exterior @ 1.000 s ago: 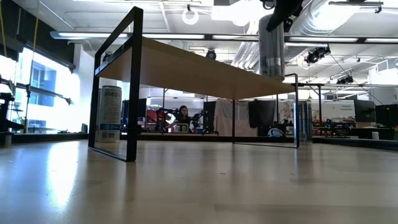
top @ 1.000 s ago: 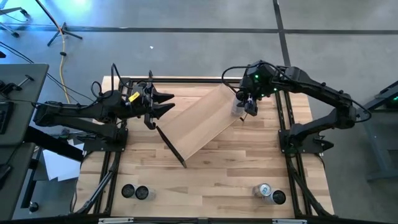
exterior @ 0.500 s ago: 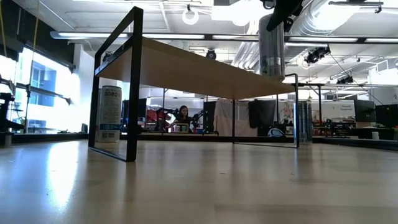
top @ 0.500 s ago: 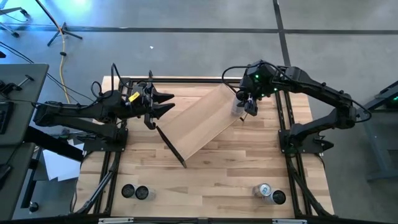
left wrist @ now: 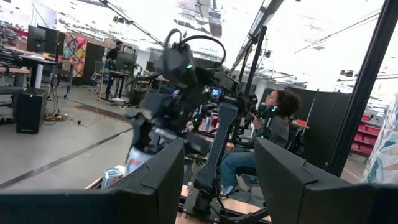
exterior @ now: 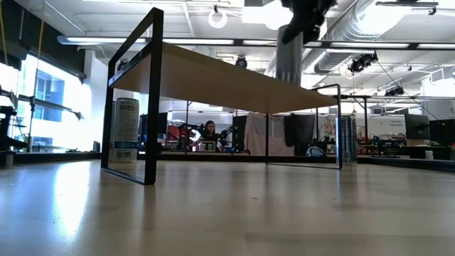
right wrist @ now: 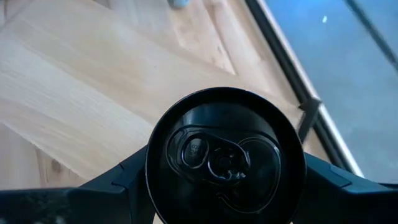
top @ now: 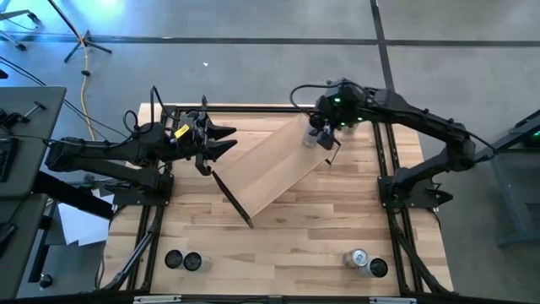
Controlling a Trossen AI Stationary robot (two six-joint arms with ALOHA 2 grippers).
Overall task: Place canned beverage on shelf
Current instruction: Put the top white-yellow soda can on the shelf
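The shelf (top: 270, 169) is a pale board that stands slantwise on the tabletop on black brackets (exterior: 153, 99) at its short ends. Over its far right end my right gripper (top: 321, 138) is shut on a silver beverage can (exterior: 288, 57) with a dark top (right wrist: 225, 155). The can's lower end is close to the board's top; I cannot tell whether it touches. My left gripper (top: 226, 140) waits open and empty at the far left, beside the shelf's left part (left wrist: 214, 186). My right gripper pinches the can's upper side wall (right wrist: 152, 177) between its two fingers (right wrist: 118, 186), one on each side just under the rim. The fingers come slanting down from the far right. The can hangs roughly upright below them, top up.
A tall can (exterior: 126, 131) stands on the table behind the shelf's left bracket. Two cans (top: 183, 261) sit at the near left edge and two more (top: 368, 263) at the near right. Black frame rails (top: 396, 194) run along both table sides.
My right gripper has carried the can toward the table's left, over the shelf's far right end, mostly in the last half second, and has tipped slightly. The can has stayed upright in the hold. The shelf has kept still.
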